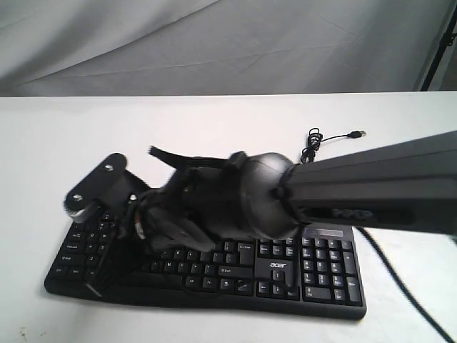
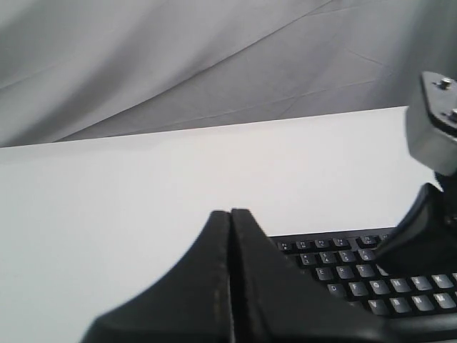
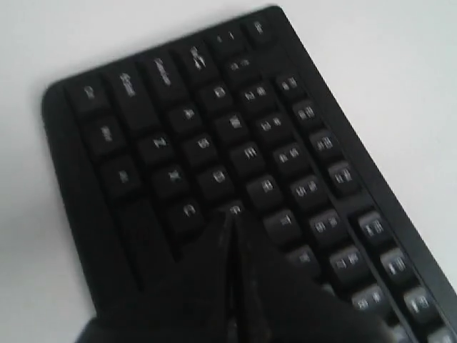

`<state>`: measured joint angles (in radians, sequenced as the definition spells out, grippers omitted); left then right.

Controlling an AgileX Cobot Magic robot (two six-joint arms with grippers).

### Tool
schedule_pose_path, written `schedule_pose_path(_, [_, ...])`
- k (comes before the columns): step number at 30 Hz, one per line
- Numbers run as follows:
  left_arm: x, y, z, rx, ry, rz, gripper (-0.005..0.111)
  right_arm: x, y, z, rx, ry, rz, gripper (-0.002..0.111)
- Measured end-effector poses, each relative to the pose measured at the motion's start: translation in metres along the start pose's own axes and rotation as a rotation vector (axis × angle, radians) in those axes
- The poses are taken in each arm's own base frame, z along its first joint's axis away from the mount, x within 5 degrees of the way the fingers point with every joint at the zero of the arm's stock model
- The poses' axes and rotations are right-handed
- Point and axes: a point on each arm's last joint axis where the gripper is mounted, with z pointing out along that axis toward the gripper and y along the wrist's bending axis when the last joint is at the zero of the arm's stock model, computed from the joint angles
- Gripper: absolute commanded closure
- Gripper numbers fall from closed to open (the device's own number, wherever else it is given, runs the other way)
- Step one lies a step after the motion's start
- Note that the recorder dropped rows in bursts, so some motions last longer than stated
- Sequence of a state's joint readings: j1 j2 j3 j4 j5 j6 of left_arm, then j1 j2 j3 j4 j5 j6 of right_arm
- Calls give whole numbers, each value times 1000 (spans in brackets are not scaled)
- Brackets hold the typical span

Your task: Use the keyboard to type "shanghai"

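The black Acer keyboard lies near the table's front edge, and its thin USB cable trails behind it. My right arm reaches across from the right to the keyboard's left half. The right gripper is shut and empty. In the right wrist view its tip moves above a letter key of the keyboard beside C, whose legend is too blurred to read. The left gripper is shut and empty, and it hovers over bare table off the left end of the keyboard. It is outside the exterior view.
The right arm's wrist mount, black and silver, stands over the keyboard's left end; in the left wrist view this mount shows at the edge. A loose USB plug lies on the white table. A grey cloth hangs behind.
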<state>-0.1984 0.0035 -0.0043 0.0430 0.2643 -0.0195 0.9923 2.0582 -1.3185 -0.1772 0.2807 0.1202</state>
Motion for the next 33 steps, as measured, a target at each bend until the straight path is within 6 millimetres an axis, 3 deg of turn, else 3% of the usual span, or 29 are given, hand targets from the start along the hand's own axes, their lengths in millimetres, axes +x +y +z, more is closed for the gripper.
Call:
schedule_pose_path(6, [0, 0, 0, 0, 0, 0, 107, 29, -7, -1, -3, 16, 55, 108])
schedule_pose_path(33, [0, 0, 0, 0, 0, 0, 107, 37, -5, 11, -12, 13, 57, 108])
